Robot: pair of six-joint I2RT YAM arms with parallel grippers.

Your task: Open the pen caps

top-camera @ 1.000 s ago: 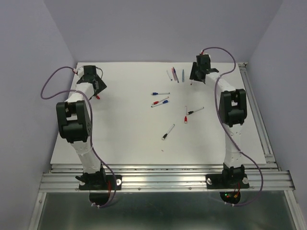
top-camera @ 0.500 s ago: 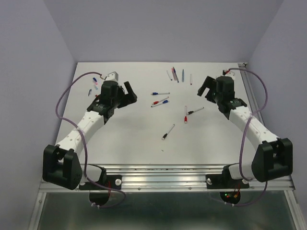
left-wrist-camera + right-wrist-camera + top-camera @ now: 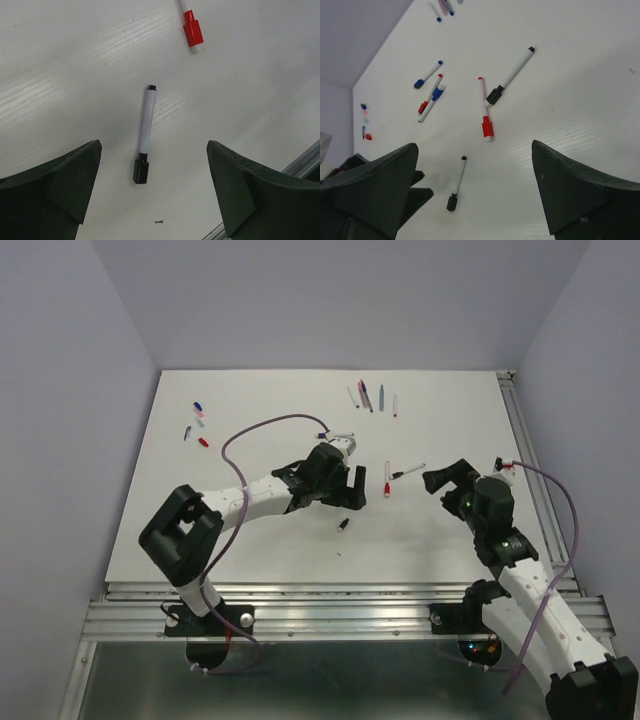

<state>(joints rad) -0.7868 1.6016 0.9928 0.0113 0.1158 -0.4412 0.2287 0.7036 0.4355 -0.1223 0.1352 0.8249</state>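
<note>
A slim white pen with a black cap lies on the white table, right below my open, empty left gripper; its barrel runs between the fingers. In the top view the left gripper hides most of this pen, and only the black cap and a short bit of the barrel show. A red cap and another black-capped pen lie just to its right. My right gripper is open and empty beyond them. In the right wrist view it looks over the black cap and the red cap.
Several more capped pens lie at the back. Loose caps sit at the far left. A blue-capped pen and a red and blue pair lie behind the left arm. The metal rail edges the near side.
Both arms have swung from the back of the table toward the middle. The left gripper now hovers over the black-capped pen; the right has pulled back toward the near right.
</note>
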